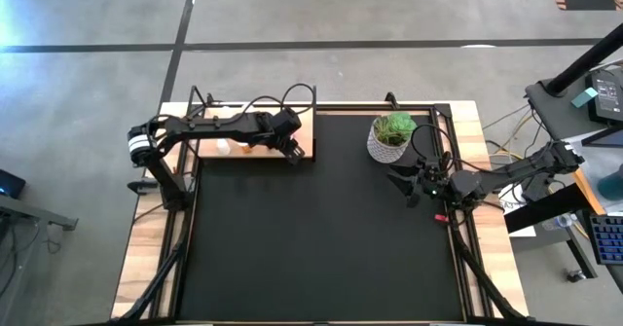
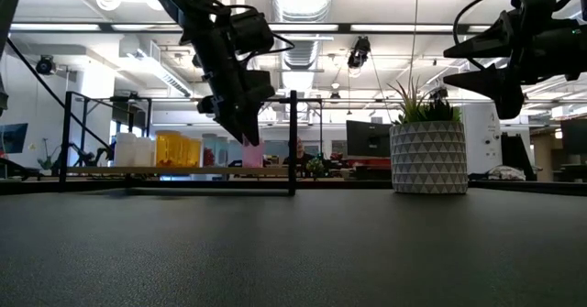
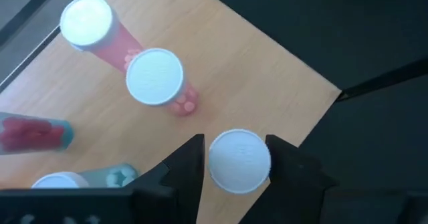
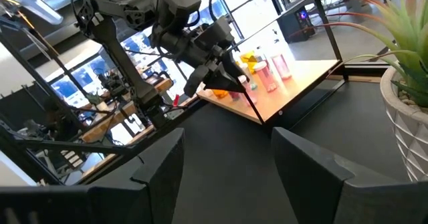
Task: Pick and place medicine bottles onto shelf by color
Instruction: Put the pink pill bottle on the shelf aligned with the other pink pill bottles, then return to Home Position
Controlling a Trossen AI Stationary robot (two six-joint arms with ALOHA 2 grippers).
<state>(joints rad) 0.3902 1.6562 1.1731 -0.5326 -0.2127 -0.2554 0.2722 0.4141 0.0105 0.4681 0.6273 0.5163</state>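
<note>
Fingers of the left gripper flank a white-capped pink bottle on the shelf; grip uncertain. Right gripper hovers, fingers apart.

We see three pink white-capped medicine bottles standing upright near the corner of the pale wooden shelf, at the counter's eleven o'clock; white and yellow bottles stand further along.
</note>
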